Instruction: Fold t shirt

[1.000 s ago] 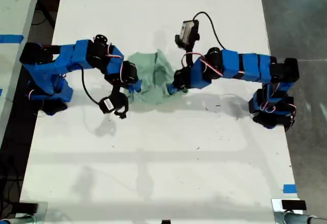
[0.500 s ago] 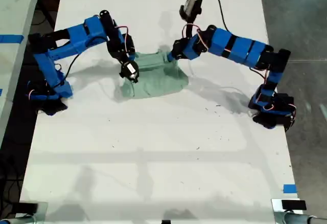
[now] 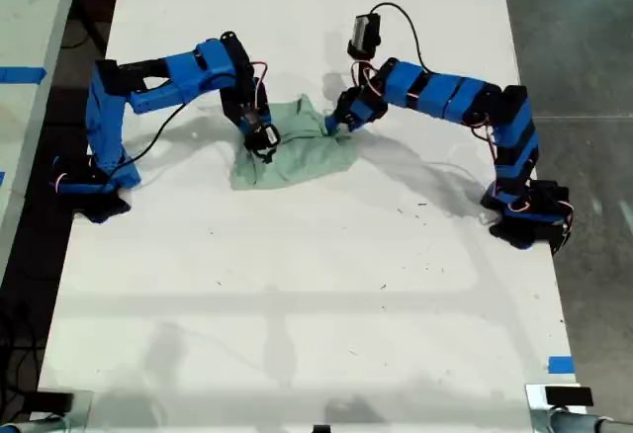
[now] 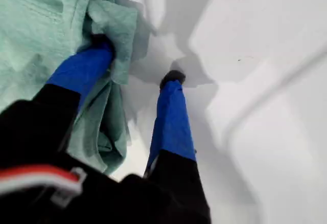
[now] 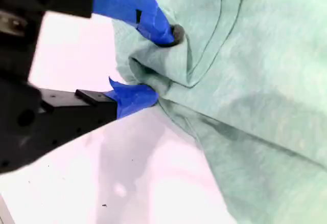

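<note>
The t shirt (image 3: 293, 148) lies crumpled on the white desk (image 3: 297, 304), toward its far end, between our arms. Our first pincer (image 4: 138, 60) stands open — one finger under a fold — while our second pincer (image 5: 153, 65) pinches the cloth's bunched edge.

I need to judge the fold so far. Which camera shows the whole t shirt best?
The exterior view: the whole t shirt lies bunched on the table between both arms. The first and second wrist views show only close-up cloth edges at the fingers.
</note>
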### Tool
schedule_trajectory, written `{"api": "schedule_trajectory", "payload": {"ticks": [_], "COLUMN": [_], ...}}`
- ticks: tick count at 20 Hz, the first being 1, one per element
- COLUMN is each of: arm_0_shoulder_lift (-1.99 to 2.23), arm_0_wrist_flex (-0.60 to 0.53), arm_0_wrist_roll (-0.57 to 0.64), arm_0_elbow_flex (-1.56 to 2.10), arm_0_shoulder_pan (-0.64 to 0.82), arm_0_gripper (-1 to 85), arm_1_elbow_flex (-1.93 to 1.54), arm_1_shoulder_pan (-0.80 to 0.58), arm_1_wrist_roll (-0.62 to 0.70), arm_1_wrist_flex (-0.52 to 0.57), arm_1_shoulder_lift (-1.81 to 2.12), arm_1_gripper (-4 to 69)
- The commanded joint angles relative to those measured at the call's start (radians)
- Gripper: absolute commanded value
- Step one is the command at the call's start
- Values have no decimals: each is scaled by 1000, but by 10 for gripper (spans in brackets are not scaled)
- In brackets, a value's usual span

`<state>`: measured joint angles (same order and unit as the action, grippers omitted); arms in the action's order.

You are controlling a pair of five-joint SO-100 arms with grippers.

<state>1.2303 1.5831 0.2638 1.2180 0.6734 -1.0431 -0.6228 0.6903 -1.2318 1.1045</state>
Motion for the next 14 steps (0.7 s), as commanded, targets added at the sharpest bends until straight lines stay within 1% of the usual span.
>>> {"api": "schedule_trajectory", "payload": {"ticks": [1, 3, 6, 8, 9, 10, 11, 12, 13, 14], "arm_0_shoulder_lift": [204, 347, 574, 795, 920, 1042, 1140, 1224, 1296, 1371], "arm_0_wrist_flex": [15, 17, 18, 20, 20, 20, 18, 14, 5, -18], "arm_0_wrist_roll": [21, 18, 14, -17, -48, -84, -120, -166, -216, -253], "arm_0_elbow_flex": [-38, 11, 97, 201, 261, 325, 379, 426, 479, 551], "arm_0_shoulder_pan": [18, 25, 34, 5, -29, -74, -138, -227, -313, -383], "arm_0_gripper": [134, 102, 81, 58, 21, 0, 0, 0, 0, 0], "arm_1_elbow_flex": [153, 138, 77, -8, -86, -187, -304, -436, -574, -713], "arm_1_shoulder_pan": [31, 51, 74, 100, 114, 130, 156, 181, 215, 255], "arm_1_wrist_roll": [2, -29, -81, -127, -152, -172, -193, -219, -256, -302], "arm_1_wrist_flex": [-149, -224, -341, -422, -443, -446, -445, -436, -422, -402], "arm_1_shoulder_lift": [103, 207, 399, 577, 690, 822, 954, 1089, 1220, 1350], "arm_1_gripper": [251, 250, 249, 248, 236, 201, 155, 97, 21, 14]}}
